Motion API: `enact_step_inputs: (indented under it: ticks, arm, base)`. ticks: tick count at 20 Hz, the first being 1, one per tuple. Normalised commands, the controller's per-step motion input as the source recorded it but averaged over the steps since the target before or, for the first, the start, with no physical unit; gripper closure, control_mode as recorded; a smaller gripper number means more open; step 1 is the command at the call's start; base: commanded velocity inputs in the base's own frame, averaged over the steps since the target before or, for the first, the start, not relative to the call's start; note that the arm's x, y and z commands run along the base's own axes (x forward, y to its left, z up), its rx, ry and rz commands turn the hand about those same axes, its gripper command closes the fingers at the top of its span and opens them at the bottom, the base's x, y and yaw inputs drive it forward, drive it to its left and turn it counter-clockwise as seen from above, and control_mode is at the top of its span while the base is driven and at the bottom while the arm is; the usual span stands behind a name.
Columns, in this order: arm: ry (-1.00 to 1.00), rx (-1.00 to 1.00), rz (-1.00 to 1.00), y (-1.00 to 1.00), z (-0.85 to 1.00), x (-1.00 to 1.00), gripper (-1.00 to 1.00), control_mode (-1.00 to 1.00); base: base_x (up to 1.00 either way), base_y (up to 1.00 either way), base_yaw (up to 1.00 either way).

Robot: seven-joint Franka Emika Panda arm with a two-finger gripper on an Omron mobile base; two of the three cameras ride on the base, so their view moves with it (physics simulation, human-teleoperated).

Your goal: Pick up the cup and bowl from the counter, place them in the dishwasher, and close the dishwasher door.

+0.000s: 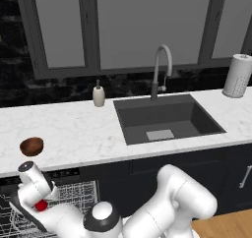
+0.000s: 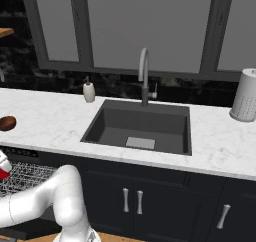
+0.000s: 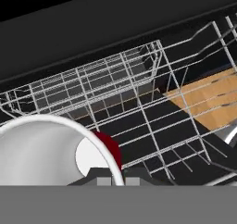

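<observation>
Cup (image 3: 51, 149) first: I see its white inside and rim filling the lower left of the hand view, with a sliver of its red outside showing at the right edge, and the gripper (image 3: 114, 180) clenched on its rim, one dark fingertip either side of the wall. From the left base view, the same red cup (image 1: 41, 205) shows as a small red patch at the end of my arm, low at the far left, held over the white wire rack (image 1: 74, 197) of the open dishwasher (image 1: 54, 175). In the right base view the red patch (image 2: 3, 173) sits at the very left edge, again above the rack wires. Beyond the cup in the hand view I see the rack's wire grid (image 3: 120, 86) and a patch of wooden floor (image 3: 208, 102) through it. My bowl (image 1: 31, 145) rests on the white marble counter (image 1: 83, 133), near its front edge, above the dishwasher and well left of the dark sink (image 1: 165, 119). Behind the sink stands a curved tap (image 1: 161, 70); a beige soap bottle (image 1: 99, 94) stands just left of the sink's far corner, and a paper towel roll (image 1: 238, 75) stands at the far right.
</observation>
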Motion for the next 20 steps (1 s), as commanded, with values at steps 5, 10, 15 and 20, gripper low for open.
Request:
enact_step_inputs:
  ticks: [5, 10, 15, 20]
  arm:
    - [-0.08, 0.0, 0.07, 0.16, -0.5, -0.14, 1.0, -1.0]
    - [-0.02, 0.04, 0.13, 0.22, -0.4, 0.0, 1.0, -1.0]
    - [0.0, 0.07, 0.15, 0.24, -0.28, 0.0, 1.0, -1.0]
    - [-0.05, 0.02, 0.15, 0.08, -0.36, 0.0, 1.0, -1.0]
  base:
    - [0.0, 0.0, 0.0]
    - [0.0, 0.0, 0.0]
    - [0.0, 0.0, 0.0]
    - [0.0, 0.0, 0.0]
